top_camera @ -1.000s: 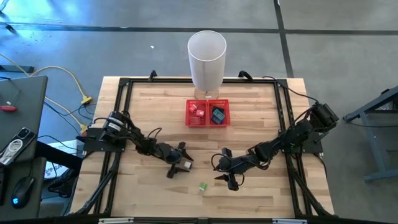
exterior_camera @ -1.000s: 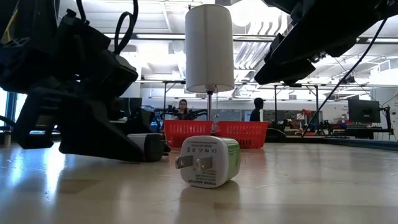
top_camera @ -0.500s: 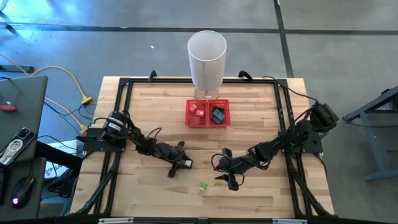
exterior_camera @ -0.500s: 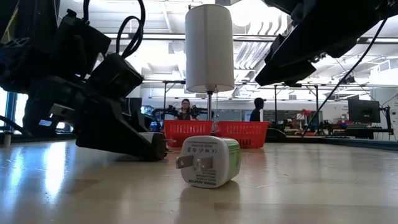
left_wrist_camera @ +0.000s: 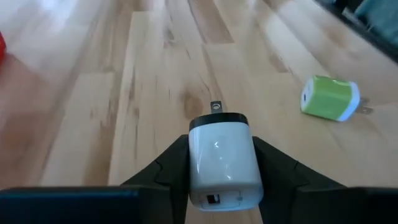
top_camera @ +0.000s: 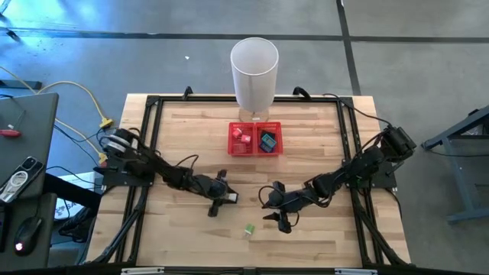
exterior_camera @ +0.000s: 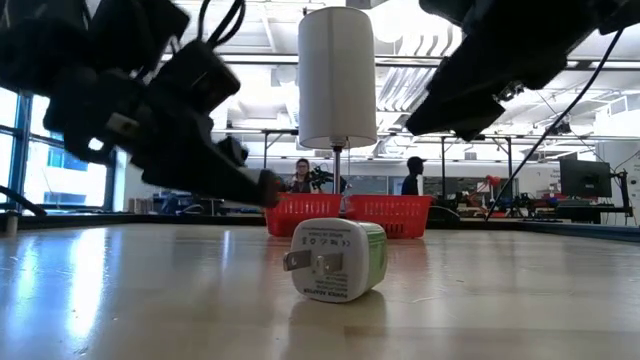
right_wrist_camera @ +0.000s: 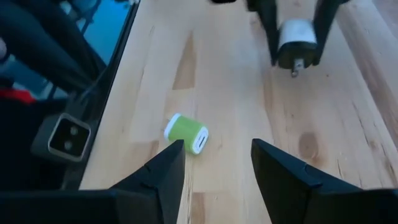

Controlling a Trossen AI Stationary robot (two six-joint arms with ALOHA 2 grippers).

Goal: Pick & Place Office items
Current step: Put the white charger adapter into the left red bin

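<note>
My left end effector (left_wrist_camera: pixel 219 165) grips a white charger (left_wrist_camera: pixel 221 165) short of the red tray (top_camera: pixel 256 139); seemingly three items are binned, the green charger (top_camera: pixel 248 229) waits; right end effector (right_wrist_camera: pixel 214 165) is unclenched.

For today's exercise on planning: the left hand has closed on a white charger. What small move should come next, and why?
Probably carry it toward the red mesh tray. The left hand is shut on the white charger, which the low view shows clear of the table. The tray already holds small items; the green-white charger still lies on the wood.

Left end effector (left_wrist_camera: pixel 221 171) clamped and raised off the table; right end effector (right_wrist_camera: pixel 214 165) hovers with fingers parted
</note>
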